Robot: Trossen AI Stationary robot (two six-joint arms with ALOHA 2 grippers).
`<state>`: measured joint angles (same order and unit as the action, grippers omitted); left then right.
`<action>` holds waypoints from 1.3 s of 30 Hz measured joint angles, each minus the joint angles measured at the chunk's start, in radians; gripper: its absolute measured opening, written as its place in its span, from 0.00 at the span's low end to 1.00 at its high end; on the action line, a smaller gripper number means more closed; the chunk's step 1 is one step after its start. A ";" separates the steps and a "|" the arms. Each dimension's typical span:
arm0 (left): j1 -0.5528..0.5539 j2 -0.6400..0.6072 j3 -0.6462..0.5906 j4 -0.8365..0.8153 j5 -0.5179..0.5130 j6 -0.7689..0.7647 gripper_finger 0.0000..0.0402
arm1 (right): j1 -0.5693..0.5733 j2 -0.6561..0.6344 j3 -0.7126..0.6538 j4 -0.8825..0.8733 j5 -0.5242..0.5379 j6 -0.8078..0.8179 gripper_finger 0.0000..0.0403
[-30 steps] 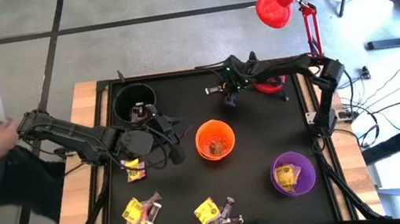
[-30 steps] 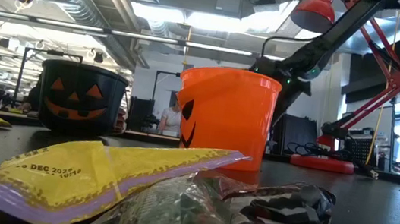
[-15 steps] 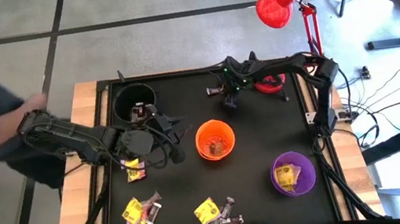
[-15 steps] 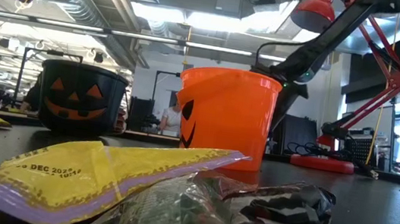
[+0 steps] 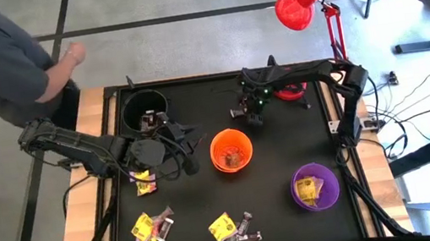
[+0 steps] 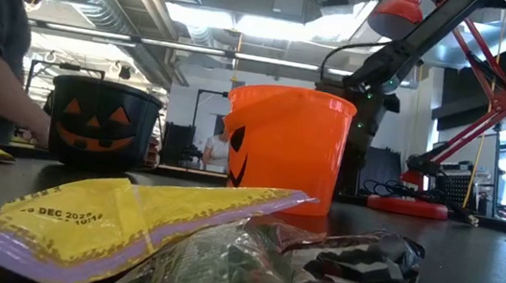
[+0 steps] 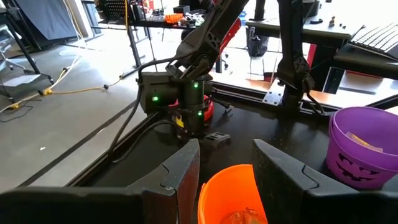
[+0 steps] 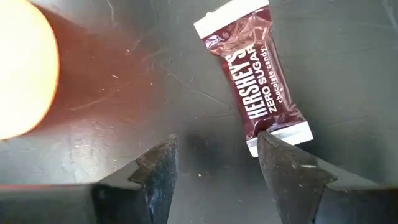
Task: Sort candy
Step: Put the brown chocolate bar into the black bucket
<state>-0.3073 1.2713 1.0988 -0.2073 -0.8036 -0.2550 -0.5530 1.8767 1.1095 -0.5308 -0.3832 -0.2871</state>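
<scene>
**Sorting the candy: partly done, much still loose**

Sorting is, in our judgement, about half finished. We see sweets already inside the orange cup (image 5: 231,151) and the purple cup (image 5: 315,186), and some in the black cup (image 5: 145,108). Loose candy (image 5: 152,227) still lies on the bench (image 5: 286,140) at about seven o'clock from the orange cup, with more (image 5: 235,229) at six o'clock and a piece (image 5: 144,181) at nine o'clock.

Our right hand (image 5: 250,113) hangs at one o'clock from the orange cup, its fingers released, just over a brown chocolate piece (image 8: 256,79) not yet grasped. Our left hand (image 5: 188,146) waits at nine o'clock, fingers apart and empty.
</scene>
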 joint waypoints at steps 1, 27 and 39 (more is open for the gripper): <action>0.000 0.000 0.000 -0.001 0.000 0.000 0.34 | 0.011 -0.007 -0.001 0.000 0.025 0.005 0.55; -0.001 0.000 0.000 -0.009 0.001 -0.006 0.34 | -0.011 0.015 -0.020 0.129 0.173 -0.058 0.54; -0.001 0.000 0.000 -0.010 0.001 -0.007 0.34 | -0.003 0.009 -0.021 0.088 0.179 -0.058 0.15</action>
<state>-0.3080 1.2713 1.0988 -0.2169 -0.8028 -0.2624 -0.5562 1.8856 1.0888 -0.4429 -0.2043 -0.3455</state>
